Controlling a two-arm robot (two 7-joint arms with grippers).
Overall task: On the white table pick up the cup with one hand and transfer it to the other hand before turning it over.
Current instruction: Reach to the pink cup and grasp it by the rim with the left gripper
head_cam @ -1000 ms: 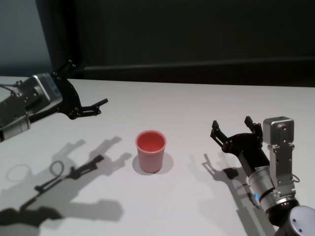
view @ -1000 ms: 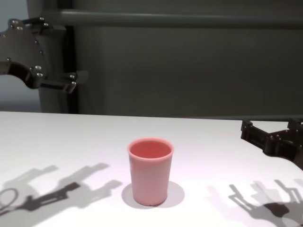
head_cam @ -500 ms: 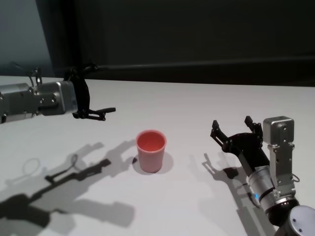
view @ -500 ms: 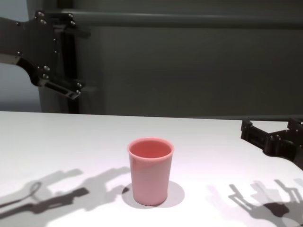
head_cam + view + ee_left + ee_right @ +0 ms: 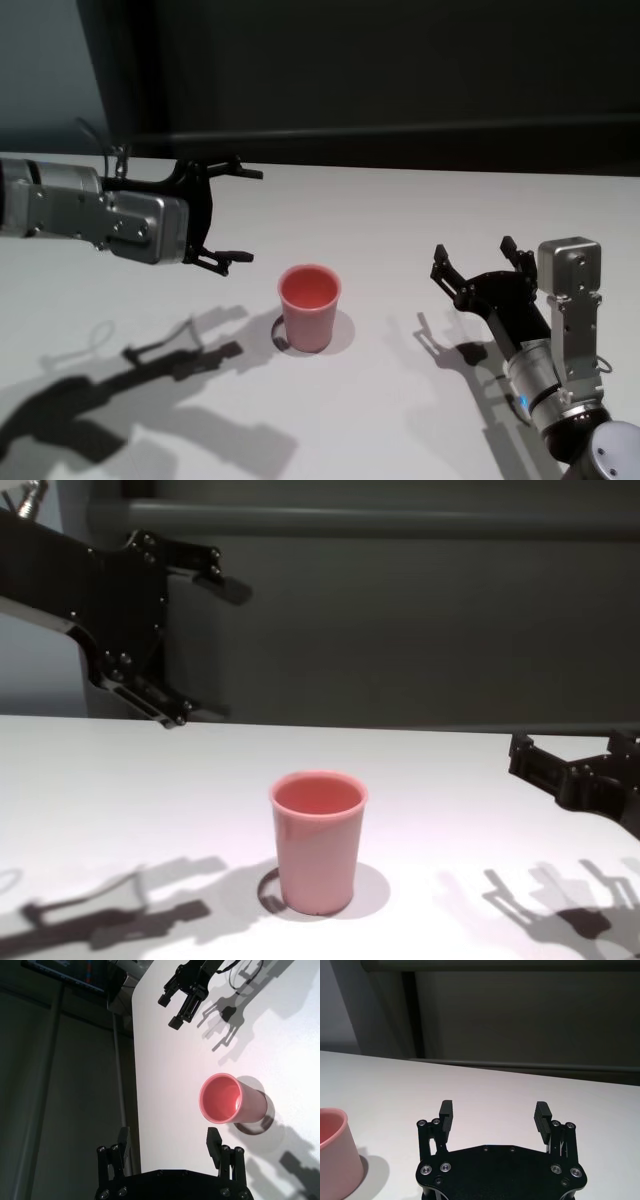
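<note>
From the head, the cup [image 5: 309,307] stands upright on the white table [image 5: 400,230], between my two arms. My left gripper [image 5: 238,214] hangs above the table just left of the cup, fingers spread wide and holding nothing. My right gripper [image 5: 478,262] waits well to the right, also wide open and empty.

From my left wrist, the cup's [image 5: 231,1100] open mouth faces me.

From the chest, the cup [image 5: 317,841] sits apart from both grippers
</note>
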